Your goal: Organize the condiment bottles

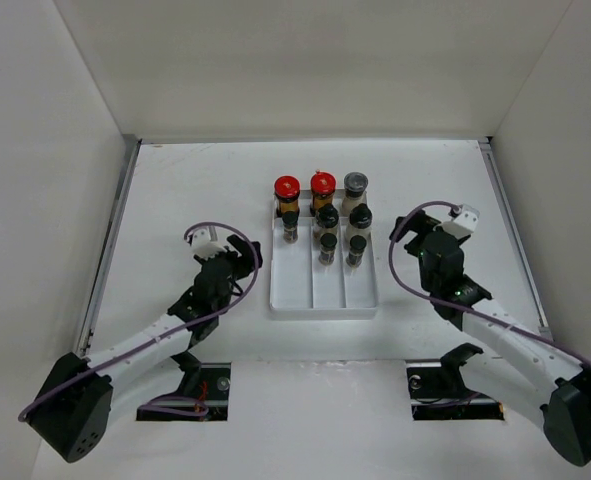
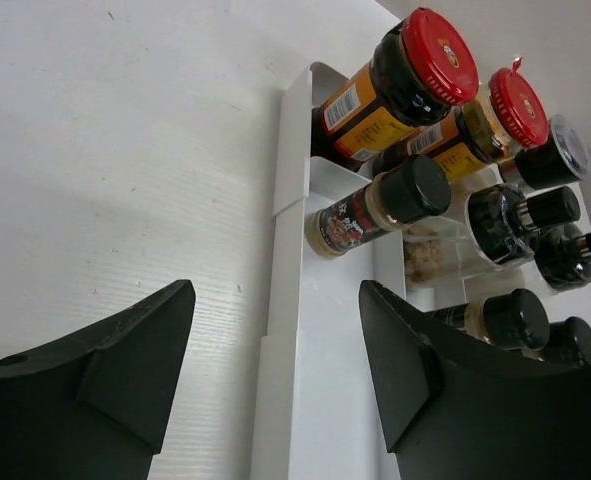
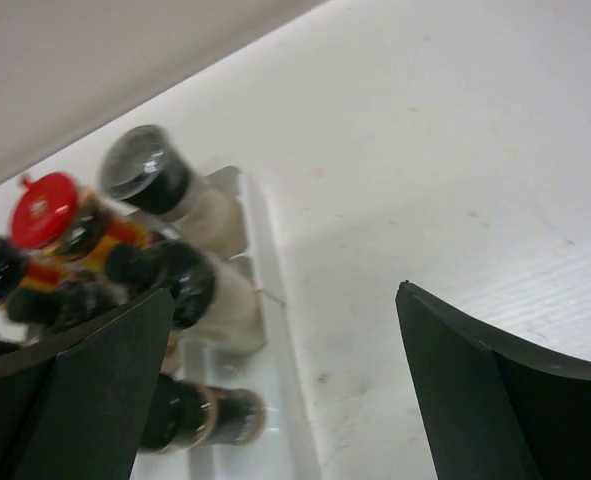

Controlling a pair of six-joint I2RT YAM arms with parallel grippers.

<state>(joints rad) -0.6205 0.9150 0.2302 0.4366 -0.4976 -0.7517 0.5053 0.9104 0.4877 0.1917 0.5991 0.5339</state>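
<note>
Two red-capped bottles (image 1: 287,190) (image 1: 322,187) and a grey-capped bottle (image 1: 355,186) stand at the far end of the white three-channel tray (image 1: 323,295). Several black-capped shakers (image 1: 327,232) stand in front of them in the channels. My left gripper (image 1: 245,260) is open and empty, just left of the tray. In the left wrist view (image 2: 275,370) the tray's left wall (image 2: 290,160) lies between the jaws, with a red-capped bottle (image 2: 395,85) and a shaker (image 2: 380,205) ahead. My right gripper (image 1: 410,240) is open and empty, right of the tray; it also shows in the right wrist view (image 3: 285,380).
The near half of the tray holds nothing. White walls enclose the table on the left, right and back. Two dark cut-outs (image 1: 190,390) (image 1: 445,385) sit by the arm bases. The grey-capped bottle (image 3: 170,185) stands nearest the tray's right rim (image 3: 290,420).
</note>
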